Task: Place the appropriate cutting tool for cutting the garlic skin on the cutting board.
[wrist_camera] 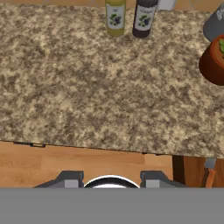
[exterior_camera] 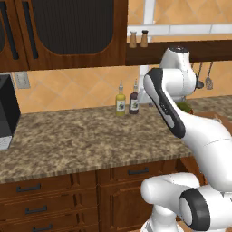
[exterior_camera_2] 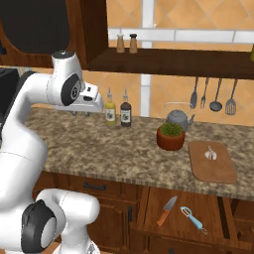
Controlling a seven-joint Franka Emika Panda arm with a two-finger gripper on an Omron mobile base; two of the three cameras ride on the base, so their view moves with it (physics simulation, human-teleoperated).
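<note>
End effector hangs above the table, over its left-middle stretch, short of the two bottles. In the hand view the two fingertips sit well apart with nothing between them: open, empty.

Knife, orange-brown handle, lies in an open drawer below the table's front edge, under the span between the plant pot and the board. Blade points up toward the table front, handle toward the drawer's outer rim. A blue-handled peeler lies just beside it, to its right, not touching. In the hand view a sliver of orange-brown handle shows at the lower right, beyond the table's front edge.

Knife relative to end effector: well apart, lower than it and off to its right, below table level.

Board lies flat at the table's right end, close to the front edge. Garlic rests on the board, in its rear half. Pot with green plant stands just left of the board; grey kettle behind the pot, near the back wall.

Yellow bottle and dark bottle stand upright side by side at the table's rear edge. Utensils hang on the wall over the right end.
</note>
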